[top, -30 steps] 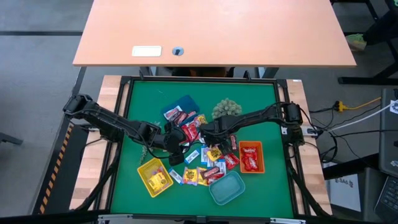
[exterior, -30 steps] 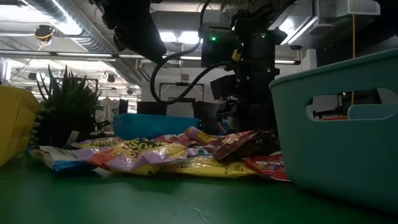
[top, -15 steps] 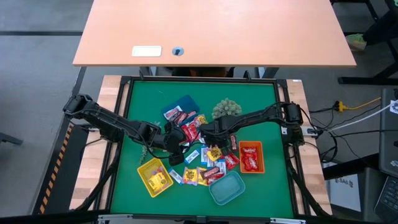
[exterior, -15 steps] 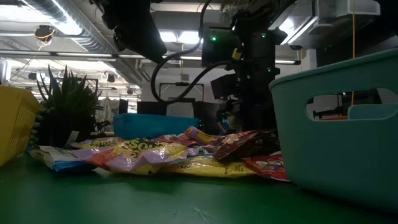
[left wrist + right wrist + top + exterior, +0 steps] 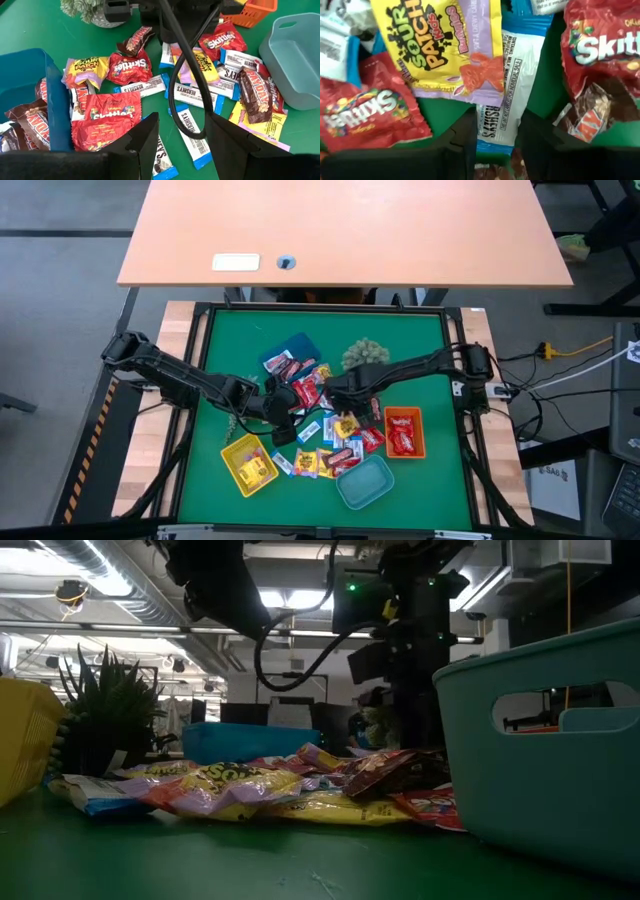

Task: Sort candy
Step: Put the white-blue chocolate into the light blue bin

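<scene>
the candy [image 5: 335, 442] lies in a loose heap on the green desk [image 5: 420, 350], spread between the two sets of jaws and out past them toward the trays.

the right jaws [image 5: 494, 131] hang low over the heap, fingers parted a little, with a blue-and-white hershey's bar [image 5: 506, 85] pinched right between the fingertips. a yellow sour patch pack [image 5: 440, 45] lies just ahead of the jaws, its edge over the bar. a red skittles pack [image 5: 367, 112] sits to one side of the jaws and another skittles pack [image 5: 605, 45] to the other, with a brown payday bar [image 5: 587, 120] tucked against it.

the left jaws [image 5: 182, 132] hover just beside the heap, fingers apart and empty. ahead of them lie a big red skittles pack [image 5: 107, 117] and several hershey's bars [image 5: 190, 95]; a dark cable loops down between the fingers. the blue tray [image 5: 30, 75], beside these jaws, holds brown and red packs.

beyond the right jaws the orange tray [image 5: 404, 432] holds red packs. the yellow tray [image 5: 249, 464] near the left jaws holds a few yellow ones. the teal tray [image 5: 365, 482] sits just past the heap. a green plant [image 5: 364, 354] stands behind the right arm.
</scene>
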Action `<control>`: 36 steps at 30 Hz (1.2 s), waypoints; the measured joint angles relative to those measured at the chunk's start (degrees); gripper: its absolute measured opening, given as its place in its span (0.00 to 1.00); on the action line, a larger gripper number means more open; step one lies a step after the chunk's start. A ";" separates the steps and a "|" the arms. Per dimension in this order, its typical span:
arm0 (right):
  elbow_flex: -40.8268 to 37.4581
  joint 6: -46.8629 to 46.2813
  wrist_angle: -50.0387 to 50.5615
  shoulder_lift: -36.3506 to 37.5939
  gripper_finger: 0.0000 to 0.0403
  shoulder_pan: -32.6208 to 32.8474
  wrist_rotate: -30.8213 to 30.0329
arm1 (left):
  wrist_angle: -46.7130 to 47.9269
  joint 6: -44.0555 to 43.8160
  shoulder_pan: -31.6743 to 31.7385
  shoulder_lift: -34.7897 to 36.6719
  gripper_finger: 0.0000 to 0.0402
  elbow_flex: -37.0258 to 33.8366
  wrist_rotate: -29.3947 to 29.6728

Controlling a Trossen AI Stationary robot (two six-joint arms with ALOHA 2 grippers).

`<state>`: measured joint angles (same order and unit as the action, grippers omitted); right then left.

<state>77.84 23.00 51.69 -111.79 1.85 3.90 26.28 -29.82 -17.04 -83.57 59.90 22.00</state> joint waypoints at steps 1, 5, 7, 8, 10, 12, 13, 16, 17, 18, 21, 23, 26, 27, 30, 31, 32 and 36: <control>0.01 0.00 0.54 0.29 0.28 0.00 0.04 | -0.04 0.02 0.00 0.00 0.37 0.00 0.00; 0.01 0.00 2.32 1.49 0.28 0.00 0.07 | -0.02 0.02 0.02 0.00 0.37 0.00 0.01; 0.03 -0.02 2.55 2.76 0.28 0.00 -0.30 | -0.08 0.02 0.02 0.00 0.37 0.00 0.02; 0.07 -0.07 2.75 3.16 0.28 0.00 -0.32 | -0.04 0.03 0.02 0.00 0.37 0.00 0.00; 0.07 -0.12 3.08 4.32 0.28 0.00 -0.30 | -0.13 0.03 0.02 0.00 0.37 0.00 0.02; 0.07 -0.49 3.26 5.71 0.28 0.05 -0.30 | -0.12 0.02 0.02 0.00 0.37 0.00 0.04; 0.07 -1.00 3.55 6.38 0.28 0.07 -0.27 | -0.12 0.04 0.02 0.00 0.37 0.00 0.03; 0.07 -2.75 4.19 8.13 0.28 0.04 0.53 | -0.10 0.03 0.02 0.00 0.37 0.00 0.02; 0.07 -3.31 4.36 8.65 0.28 0.04 1.03 | -0.11 0.03 0.02 0.00 0.37 0.00 0.02; 0.07 -3.67 4.36 9.29 0.29 0.07 1.86 | -0.16 0.02 0.01 0.00 0.37 0.00 0.02; 0.09 -4.65 4.34 10.93 0.29 0.87 4.61 | -0.17 0.03 0.02 0.00 0.37 0.00 0.02; 0.11 -4.76 4.30 11.65 0.29 2.21 5.29 | -0.19 0.02 0.01 0.00 0.37 0.00 0.02; 0.11 -4.79 4.30 12.52 0.29 5.37 7.17 | -0.17 0.02 0.02 0.00 0.37 0.00 0.02; 0.13 -4.77 4.30 12.73 0.29 6.52 7.70 | -0.17 0.02 0.02 0.00 0.37 0.00 0.02; 0.16 -5.29 4.27 12.79 0.29 10.60 8.21 | -0.17 0.14 0.02 0.00 0.37 0.00 0.02; 0.16 -6.37 4.22 12.79 0.29 12.08 8.20 | -0.17 0.40 0.02 0.00 0.37 0.00 0.02; 0.16 -7.53 4.02 12.79 0.29 13.54 8.21 | -0.18 0.44 0.02 0.00 0.37 0.00 0.02; 0.16 -14.04 2.53 12.76 0.29 18.28 7.48 | -0.18 0.44 0.02 0.00 0.37 0.00 0.02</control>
<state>78.00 8.97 54.22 -99.02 20.13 11.38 26.10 -29.39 -17.02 -83.57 59.90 22.02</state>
